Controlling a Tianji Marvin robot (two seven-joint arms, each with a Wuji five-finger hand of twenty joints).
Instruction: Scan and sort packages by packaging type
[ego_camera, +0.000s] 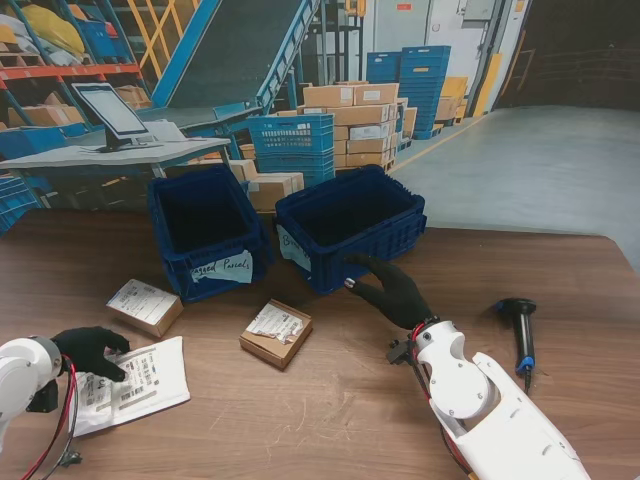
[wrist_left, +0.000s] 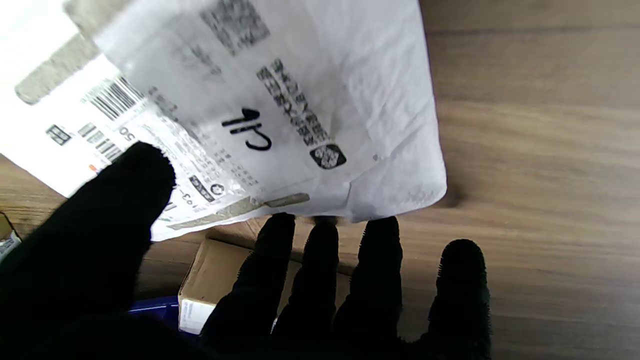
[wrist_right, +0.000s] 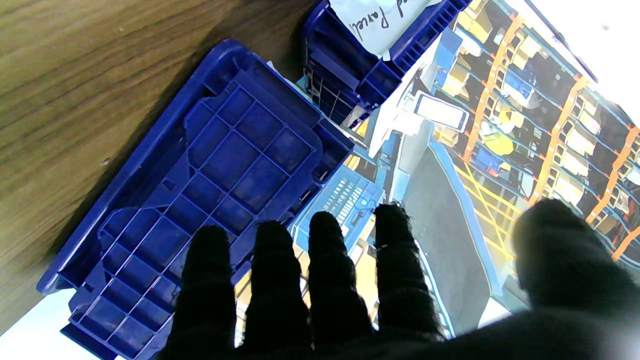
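- White poly mailer (ego_camera: 130, 385) lies near-left on table (ego_camera: 330, 420); our left hand (ego_camera: 92, 350) rests on its far-left corner, fingers (wrist_left: 320, 270) spread, nothing gripped.
- Looks light, floppy, slick – we'd pinch an edge, not the middle.
- Right hand (ego_camera: 392, 290) open, empty, by right-hand bin (ego_camera: 350, 225).
- Scanner (ego_camera: 520, 330) far right.

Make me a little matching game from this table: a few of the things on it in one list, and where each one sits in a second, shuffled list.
Things:
1. white mailer bag
2. handheld scanner
3. labelled blue bin
4. right hand

Places:
A. lying far right on the table
B. under the left hand
D. open, beside the other blue bin
C. far side of the table, left of its twin

Pairs: 1-B, 2-A, 3-C, 4-D
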